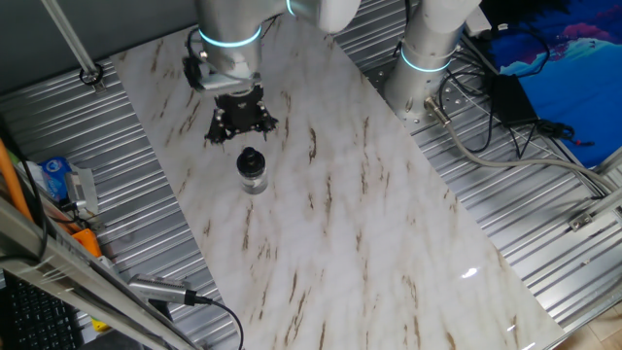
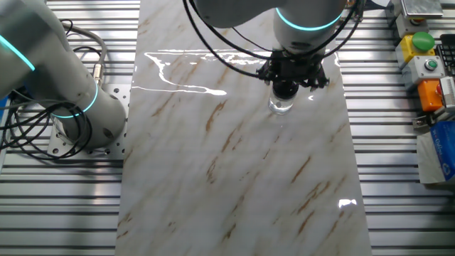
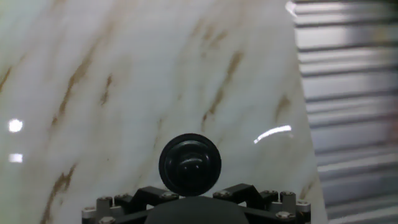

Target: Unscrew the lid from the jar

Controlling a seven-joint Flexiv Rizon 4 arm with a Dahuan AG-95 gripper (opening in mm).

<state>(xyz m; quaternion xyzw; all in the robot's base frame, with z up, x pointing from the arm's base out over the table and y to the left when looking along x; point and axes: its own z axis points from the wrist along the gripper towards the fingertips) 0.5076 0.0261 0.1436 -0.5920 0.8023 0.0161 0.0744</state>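
While the lid [image 1: 251, 156] sits on the jar [image 1: 253, 178], nothing is unscrewed yet. One fixed view: jar stands upright on the marble surface [image 1: 340, 224], toward the far-left part of the slab. Tool [image 1: 240, 119] hangs above and just behind it, apart from the cap, not touching as far as I can judge. Finger spacing isn't resolvable here.

Other fixed view: tool [image 2: 288, 75] overlaps the lid [image 2: 284, 89] from this angle, clear jar [image 2: 281, 106] body showing below it. Looks nearly centred over the cap, but I can't tell contact or finger gap. A second arm base [image 2: 78, 107] sits off the surface [image 2: 234, 171] to the side, well apart.

Hand view: lid [image 3: 189, 164] is a round glossy black disc, low in the picture and close to centre. Fingers visible along the bottom edge, below it, tool state: spread.

Judgement for the step: centre on the cap axis, descend straight, grip the cap rim only, not the glass. Jar isn't fixtured, so it may spin with the lid; squeeze firmly, add slight downward pressure, twist in short increments and watch for the body turning.
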